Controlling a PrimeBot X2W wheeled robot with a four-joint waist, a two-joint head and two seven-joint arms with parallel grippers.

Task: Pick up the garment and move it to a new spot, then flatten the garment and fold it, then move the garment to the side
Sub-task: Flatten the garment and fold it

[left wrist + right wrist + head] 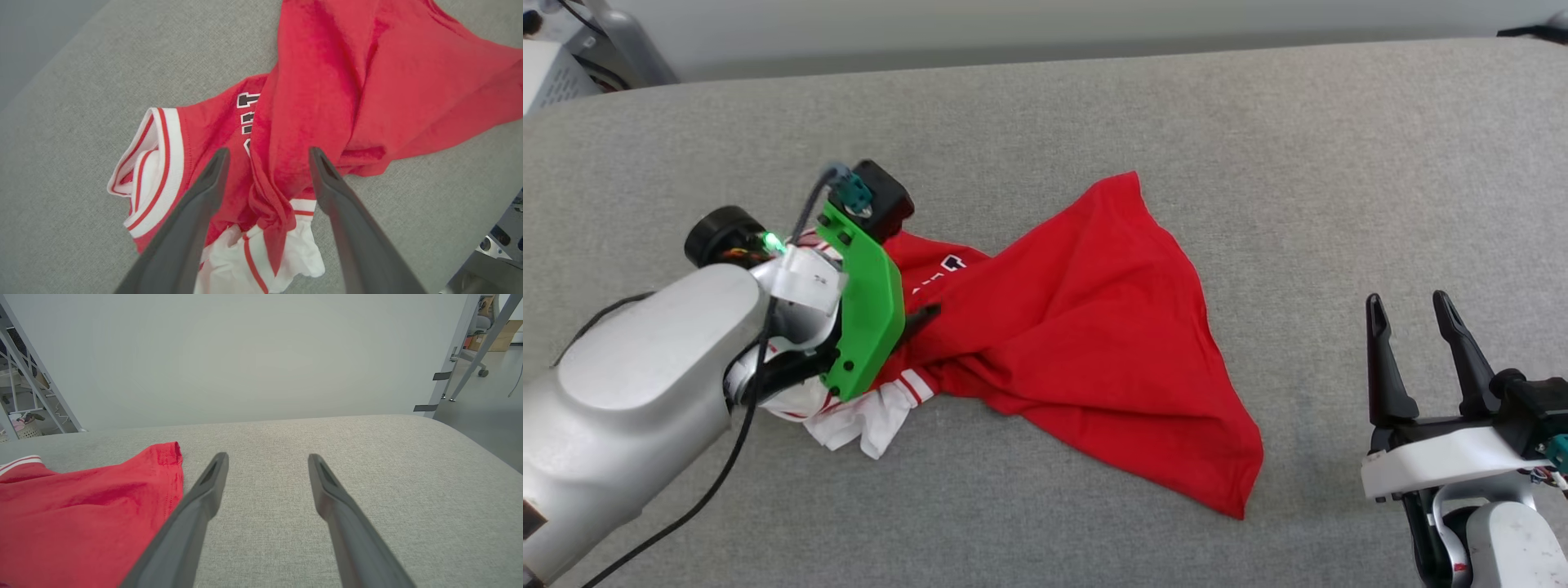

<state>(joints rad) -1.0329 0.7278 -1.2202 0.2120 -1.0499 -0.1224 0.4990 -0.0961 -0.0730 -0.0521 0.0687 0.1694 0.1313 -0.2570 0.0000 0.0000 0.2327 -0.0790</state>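
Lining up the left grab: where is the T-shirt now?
The T-shirt lies crumpled on the grey surface, centre-left in the head view, its collar end beneath the open jaws of the left gripper; the right gripper stands clear to its right.

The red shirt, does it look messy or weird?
Yes. The garment lies crumpled and twisted on the grey surface, not flat: a red fold hides part of the lettering, and a white sleeve is bunched.

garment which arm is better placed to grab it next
Left. The left pincer hangs open right over the bunched garment, its fingers straddling a red fold. The right pincer, also open, sits off to the side above bare grey surface, clear of it.
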